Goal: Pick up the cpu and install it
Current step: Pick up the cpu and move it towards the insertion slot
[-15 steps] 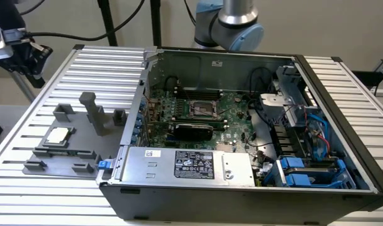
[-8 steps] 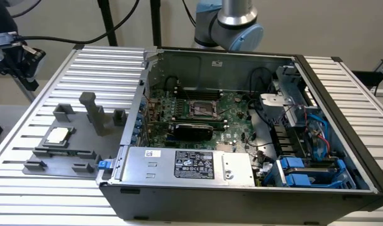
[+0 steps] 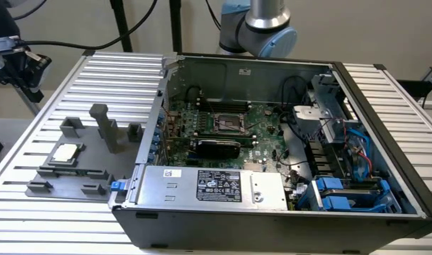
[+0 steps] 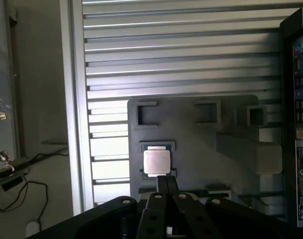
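We record soft, even light in the exterior view, the computer case [image 3: 258,79] darkening toward its 6 o'clock wall, whereas in the wrist view we note glare washing out the slatted table [image 4: 109,107] and cpu [image 4: 156,162] beyond the silhouetted gripper [image 4: 167,181].

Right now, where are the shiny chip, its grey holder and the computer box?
cpu [image 3: 65,153], exterior view, middle of its metal top.
grey holder [image 3: 102,159], exterior view, bare flat base.
computer case [image 3: 272,231], exterior view, dark front wall.

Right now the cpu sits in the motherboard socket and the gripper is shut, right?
No. The cpu lies on the grey fixture outside the computer case, as the exterior view shows. The gripper is shut, as you said.
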`<state>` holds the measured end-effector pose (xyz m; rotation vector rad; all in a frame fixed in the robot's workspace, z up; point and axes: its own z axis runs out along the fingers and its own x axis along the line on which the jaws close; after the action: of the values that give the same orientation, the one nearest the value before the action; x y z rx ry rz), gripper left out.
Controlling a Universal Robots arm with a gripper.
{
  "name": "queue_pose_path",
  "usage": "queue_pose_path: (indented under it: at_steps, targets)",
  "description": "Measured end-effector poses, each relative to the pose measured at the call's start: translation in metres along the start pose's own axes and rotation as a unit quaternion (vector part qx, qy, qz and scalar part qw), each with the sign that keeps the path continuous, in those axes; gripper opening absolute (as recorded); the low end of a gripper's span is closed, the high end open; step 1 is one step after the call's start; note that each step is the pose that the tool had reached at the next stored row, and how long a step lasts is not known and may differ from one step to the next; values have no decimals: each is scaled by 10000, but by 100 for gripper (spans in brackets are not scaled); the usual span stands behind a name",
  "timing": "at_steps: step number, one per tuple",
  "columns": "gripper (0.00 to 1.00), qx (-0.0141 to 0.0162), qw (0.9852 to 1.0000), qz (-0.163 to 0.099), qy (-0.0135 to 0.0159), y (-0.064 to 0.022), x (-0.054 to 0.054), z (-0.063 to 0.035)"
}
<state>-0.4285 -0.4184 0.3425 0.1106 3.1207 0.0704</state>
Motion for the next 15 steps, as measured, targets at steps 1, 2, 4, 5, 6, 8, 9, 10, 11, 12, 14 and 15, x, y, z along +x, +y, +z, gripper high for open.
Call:
queue_pose_path:
  at_steps: [1,2,4,5,6,8,9,10,11,12,14,15]
  targets:
    - [11,0,10000,0,0,0,0,0]
    - [11,0,10000,0,0,0,0,0]
    - [12,0,10000,0,0,0,0,0]
    - [18,0,10000,0,0,0,0,0]
    - [18,0,10000,0,0,0,0,0]
    - [30,0,10000,0,0,0,0,0]
    - [36,0,10000,0,0,0,0,0]
    - [36,0,10000,0,0,0,0,0]
    - [42,0,10000,0,0,0,0,0]
    - [42,0,10000,0,0,0,0,0]
    - [53,0,10000,0,0,0,0,0]
    - [59,1,10000,0,1,0,0,1]
